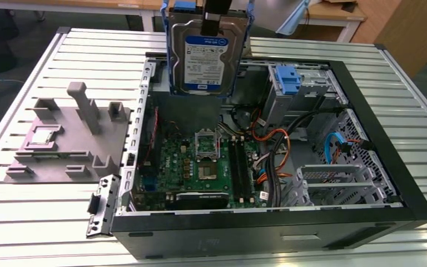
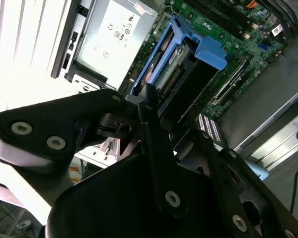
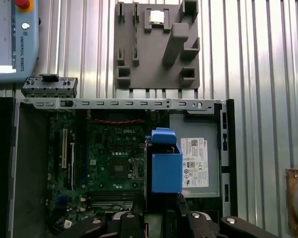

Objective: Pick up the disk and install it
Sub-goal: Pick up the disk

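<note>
Disk [image 1: 204, 55] is held upright, label outward, by the gripper [image 1: 212, 23], whose jaws are clamped on its upper edge. It is suspended clear above the open computer case [image 1: 391, 167], at twelve o'clock of the motherboard [image 1: 198, 167] in the exterior view. A grey fixture block [image 1: 65, 139] is seen at nine o'clock of the case, on the slatted table [image 1: 35, 211].

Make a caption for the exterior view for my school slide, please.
The gripper holds the disk upright above the open computer case, with a grey block beside it on the table.
</note>
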Action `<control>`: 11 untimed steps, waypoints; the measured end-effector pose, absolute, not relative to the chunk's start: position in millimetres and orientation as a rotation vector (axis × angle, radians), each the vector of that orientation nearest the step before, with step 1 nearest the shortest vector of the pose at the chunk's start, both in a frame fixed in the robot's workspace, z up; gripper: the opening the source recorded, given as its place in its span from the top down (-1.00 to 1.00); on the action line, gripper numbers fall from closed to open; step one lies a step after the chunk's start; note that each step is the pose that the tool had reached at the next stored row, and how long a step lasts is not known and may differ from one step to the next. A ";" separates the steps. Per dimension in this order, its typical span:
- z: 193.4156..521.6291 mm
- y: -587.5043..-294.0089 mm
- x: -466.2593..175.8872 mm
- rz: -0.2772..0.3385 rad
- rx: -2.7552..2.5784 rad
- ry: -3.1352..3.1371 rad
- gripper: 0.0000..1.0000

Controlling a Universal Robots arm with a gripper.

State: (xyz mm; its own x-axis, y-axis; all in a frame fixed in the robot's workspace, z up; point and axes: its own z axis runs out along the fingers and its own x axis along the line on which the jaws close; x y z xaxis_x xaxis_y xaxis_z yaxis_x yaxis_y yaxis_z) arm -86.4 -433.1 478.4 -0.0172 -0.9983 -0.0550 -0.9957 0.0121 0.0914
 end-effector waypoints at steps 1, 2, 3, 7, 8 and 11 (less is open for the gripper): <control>478.3 -433.6 -85.0 -0.163 2.184 -2.216 0.30; 478.2 -434.1 -83.7 -0.164 2.183 -2.216 0.30; 478.2 -434.5 -82.2 -0.165 2.183 -2.215 0.30; 477.9 -435.9 -74.9 -0.170 2.180 -2.213 0.30; 477.7 -436.3 -72.8 -0.171 2.179 -2.213 0.30; 477.4 -437.2 -66.4 -0.174 2.177 -2.212 0.30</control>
State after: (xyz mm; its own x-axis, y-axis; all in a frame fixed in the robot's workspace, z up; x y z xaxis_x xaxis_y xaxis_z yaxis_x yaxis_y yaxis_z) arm -66.4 -437.2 477.4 -0.0187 -0.9983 -0.0546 -0.9946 0.0131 0.1026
